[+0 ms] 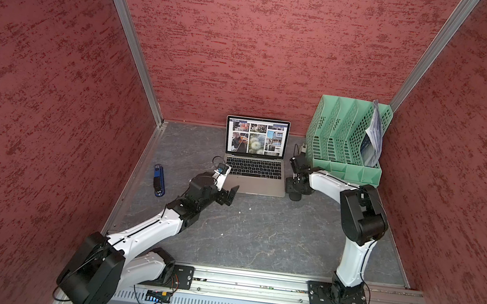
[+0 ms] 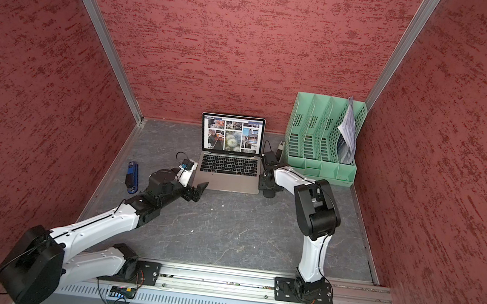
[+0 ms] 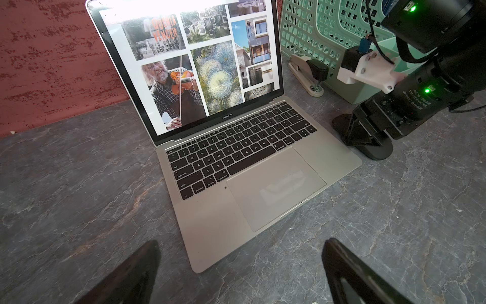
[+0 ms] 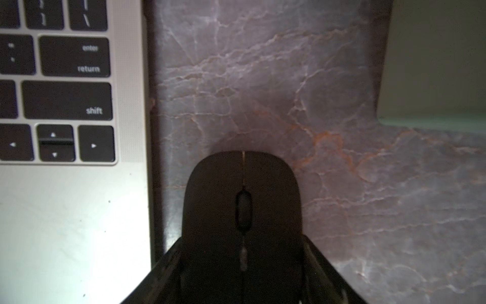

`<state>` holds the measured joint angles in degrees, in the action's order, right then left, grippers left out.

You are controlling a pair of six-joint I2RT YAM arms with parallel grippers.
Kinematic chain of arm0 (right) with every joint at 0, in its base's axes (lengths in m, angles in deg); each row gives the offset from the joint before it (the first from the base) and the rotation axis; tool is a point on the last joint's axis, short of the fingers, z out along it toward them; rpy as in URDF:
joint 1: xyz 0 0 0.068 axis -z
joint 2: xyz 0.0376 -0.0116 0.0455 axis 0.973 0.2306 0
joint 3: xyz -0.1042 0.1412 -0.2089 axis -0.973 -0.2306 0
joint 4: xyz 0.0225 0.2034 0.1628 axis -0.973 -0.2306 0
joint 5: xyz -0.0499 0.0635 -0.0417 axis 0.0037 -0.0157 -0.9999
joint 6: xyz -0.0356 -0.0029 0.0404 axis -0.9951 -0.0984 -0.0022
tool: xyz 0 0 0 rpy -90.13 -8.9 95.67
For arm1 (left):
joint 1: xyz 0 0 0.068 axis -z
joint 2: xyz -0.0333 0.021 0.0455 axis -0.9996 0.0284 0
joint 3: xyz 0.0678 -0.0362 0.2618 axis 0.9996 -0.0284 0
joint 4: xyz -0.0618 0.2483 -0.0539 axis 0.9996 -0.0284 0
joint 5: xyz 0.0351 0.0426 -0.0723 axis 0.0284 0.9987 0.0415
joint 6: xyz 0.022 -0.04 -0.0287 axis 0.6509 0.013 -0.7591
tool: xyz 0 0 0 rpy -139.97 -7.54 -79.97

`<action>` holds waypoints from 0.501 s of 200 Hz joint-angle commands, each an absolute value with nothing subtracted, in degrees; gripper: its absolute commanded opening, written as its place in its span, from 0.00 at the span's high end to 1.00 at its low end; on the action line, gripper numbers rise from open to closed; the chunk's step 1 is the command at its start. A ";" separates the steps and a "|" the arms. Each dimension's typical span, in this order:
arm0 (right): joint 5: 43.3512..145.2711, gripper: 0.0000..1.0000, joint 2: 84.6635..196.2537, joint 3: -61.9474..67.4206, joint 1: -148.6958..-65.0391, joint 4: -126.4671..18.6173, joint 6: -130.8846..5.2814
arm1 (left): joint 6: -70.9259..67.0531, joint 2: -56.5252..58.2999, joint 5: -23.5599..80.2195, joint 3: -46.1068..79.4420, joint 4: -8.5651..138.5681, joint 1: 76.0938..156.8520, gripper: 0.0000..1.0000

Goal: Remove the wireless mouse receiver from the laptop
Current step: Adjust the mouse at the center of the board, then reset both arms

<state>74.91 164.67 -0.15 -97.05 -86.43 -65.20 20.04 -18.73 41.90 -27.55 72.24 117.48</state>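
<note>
The silver laptop [image 1: 263,187] [image 2: 232,184] stands open at the back middle, its screen showing a grid of photos. A tiny stub, the wireless mouse receiver [image 4: 152,102], barely shows at the laptop's [image 4: 65,223] right side edge, level with the shift key. My right gripper [image 4: 242,238] [image 1: 294,191] points down just right of the laptop, its fingers against both sides of the flat black mouse [image 4: 242,184] [image 3: 376,152]. My left gripper [image 3: 242,243] [image 1: 229,196] hangs open over the laptop's [image 3: 210,223] front left corner, holding nothing.
A green file organizer [image 1: 346,139] with papers stands at the back right, a stapler [image 3: 307,73] on the table beside it. A blue-and-black stick gadget [image 1: 159,180] lies at the left. Red walls close in three sides.
</note>
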 commanded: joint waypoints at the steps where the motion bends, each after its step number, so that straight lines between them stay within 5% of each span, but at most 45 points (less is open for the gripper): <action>1: 75.28 0.32 166.90 -0.10 -96.39 -88.71 -65.85 | 19.45 -18.47 41.18 -27.26 72.94 117.03 0.00; 24: 74.76 0.15 166.64 -0.43 -96.40 -88.83 -65.52 | 19.57 -18.47 40.84 -27.34 73.03 117.03 0.00; 31: 74.54 0.02 166.40 -0.60 -96.44 -88.83 -65.51 | 19.68 -18.47 40.68 -27.34 73.08 116.95 0.00; 100: 69.73 0.02 146.91 -0.64 -96.36 -90.89 -67.90 | 22.41 -24.43 42.85 -25.54 73.63 116.20 0.00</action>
